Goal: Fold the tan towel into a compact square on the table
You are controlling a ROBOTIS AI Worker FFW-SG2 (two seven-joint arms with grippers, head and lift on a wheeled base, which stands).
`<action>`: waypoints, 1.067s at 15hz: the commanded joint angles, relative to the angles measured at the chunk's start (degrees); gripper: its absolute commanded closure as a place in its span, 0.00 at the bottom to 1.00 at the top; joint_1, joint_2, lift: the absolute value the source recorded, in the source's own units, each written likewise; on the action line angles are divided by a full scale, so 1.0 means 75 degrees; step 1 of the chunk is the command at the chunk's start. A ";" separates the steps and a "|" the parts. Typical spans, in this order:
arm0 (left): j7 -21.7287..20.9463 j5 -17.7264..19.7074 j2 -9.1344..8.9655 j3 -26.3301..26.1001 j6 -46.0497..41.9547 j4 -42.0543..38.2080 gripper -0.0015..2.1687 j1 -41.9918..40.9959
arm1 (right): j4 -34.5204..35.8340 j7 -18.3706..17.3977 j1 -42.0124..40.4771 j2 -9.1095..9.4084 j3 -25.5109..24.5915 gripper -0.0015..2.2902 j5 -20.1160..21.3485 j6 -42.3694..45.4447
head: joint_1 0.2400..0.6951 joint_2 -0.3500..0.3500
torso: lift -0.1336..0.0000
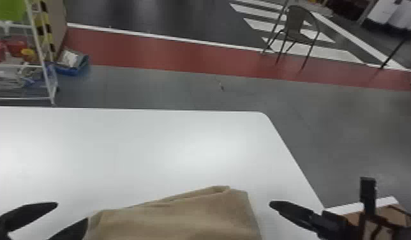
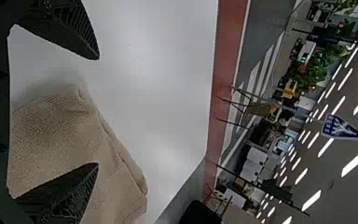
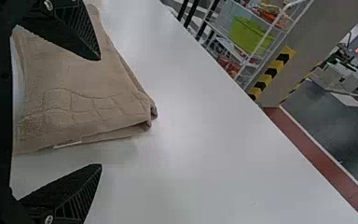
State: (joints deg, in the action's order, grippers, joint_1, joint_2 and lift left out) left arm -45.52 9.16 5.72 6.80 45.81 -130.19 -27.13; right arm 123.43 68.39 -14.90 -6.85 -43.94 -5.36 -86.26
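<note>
Tan and folded into layers, the towel (image 1: 182,217) lies on our white table (image 1: 134,146). We have our left gripper (image 1: 72,212) released, fingers spread, near its left edge; our right gripper (image 1: 292,213), also spread, sits off its right edge.

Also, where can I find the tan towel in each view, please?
Head view: tan towel at the bottom edge, near the middle.
Left wrist view: partly behind one finger of the left gripper.
Right wrist view: partly behind one finger of the right gripper.
Shared landmark: the red floor strip beyond the table.
</note>
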 commanded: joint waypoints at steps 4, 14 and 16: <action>-0.0107 0.0080 -0.0001 -0.0062 0.0098 -0.0114 0.04 -0.0285 | -0.0532 -0.0365 0.0580 0.0047 0.0551 0.05 0.0105 0.1077 | 1.00 0.00 | 0.08; -0.0166 -0.0049 0.0034 -0.0238 0.0191 -0.0079 0.10 -0.0215 | -0.1786 -0.0318 0.1061 0.0000 0.1324 0.17 0.0363 0.2577 | 1.00 0.00 | 0.08; -0.0177 -0.0096 0.0058 -0.0179 0.0309 -0.0068 0.10 -0.0180 | -0.1739 -0.0259 0.0990 -0.0012 0.1441 0.17 0.0398 0.2483 | 1.00 0.02 | 0.08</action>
State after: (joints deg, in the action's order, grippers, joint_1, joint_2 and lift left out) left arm -46.77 8.61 6.07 5.16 47.57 -130.80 -28.69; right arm 110.11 66.41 -7.07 -6.87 -33.80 -2.58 -67.15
